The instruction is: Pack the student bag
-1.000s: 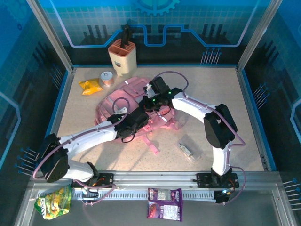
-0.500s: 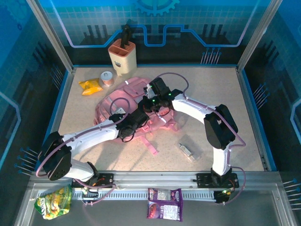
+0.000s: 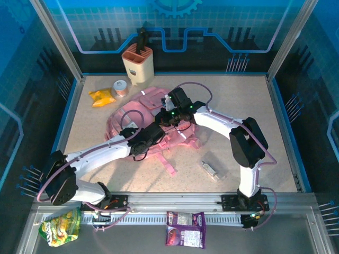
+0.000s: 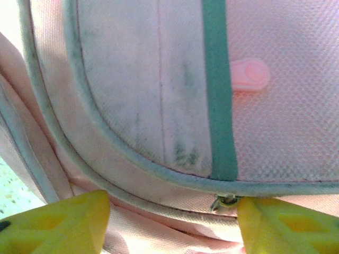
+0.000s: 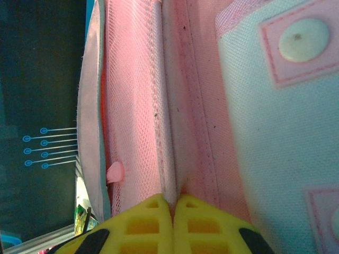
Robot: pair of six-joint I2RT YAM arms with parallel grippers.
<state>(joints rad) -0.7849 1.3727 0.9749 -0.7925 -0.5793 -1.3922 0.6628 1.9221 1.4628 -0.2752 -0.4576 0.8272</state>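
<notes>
Left claw point(image 4: 172, 214) has slid toward 9 o'clock over the soft pink fabric backpack point(image 3: 124, 119) and narrowed, its jaws still apart either side of a small metal zip pull point(image 4: 223, 201), so I'd guess unzipping comes next. Right claw point(image 5: 173, 203) is pinched together on a pink seam fold. The bag sits just 11 o'clock of table centre, long axis roughly 11-to-5, with a loose strap point(image 3: 170, 166) trailing toward 5.

Table point(image 3: 238, 106): student bag point(image 3: 123, 117), yellow packet point(image 3: 101, 97), small roll point(image 3: 121, 88)
</notes>
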